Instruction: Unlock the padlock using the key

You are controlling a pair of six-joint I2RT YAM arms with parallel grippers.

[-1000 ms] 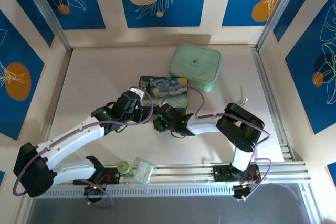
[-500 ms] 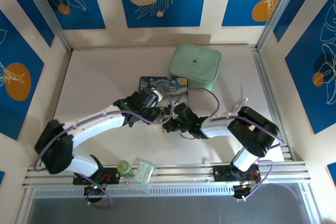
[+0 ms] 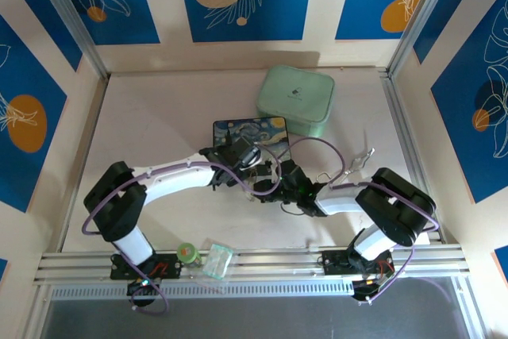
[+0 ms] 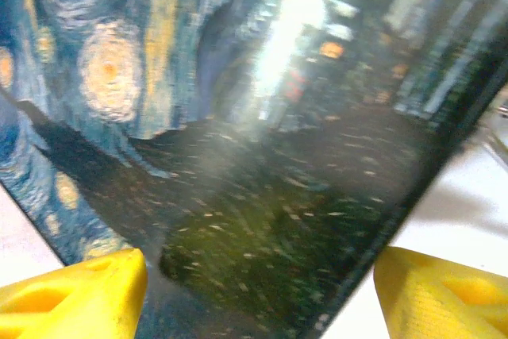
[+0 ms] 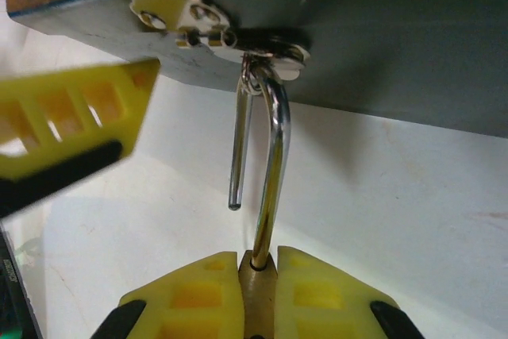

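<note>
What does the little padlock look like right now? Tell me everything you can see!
The padlock has a shiny silver U-shaped shackle and a brass-coloured body. Only a thin strip of the body shows, squeezed between the yellow fingers of the right gripper. The shackle hooks through the metal latch on the dark box. Its shorter leg ends free, out of the body, so it looks open.

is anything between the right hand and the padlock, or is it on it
Nothing visible stands between them. The right hand is shut on the brass body of the padlock. One leg of the shackle hangs free, and its bend is hooked through the latch on the painted box.
</note>
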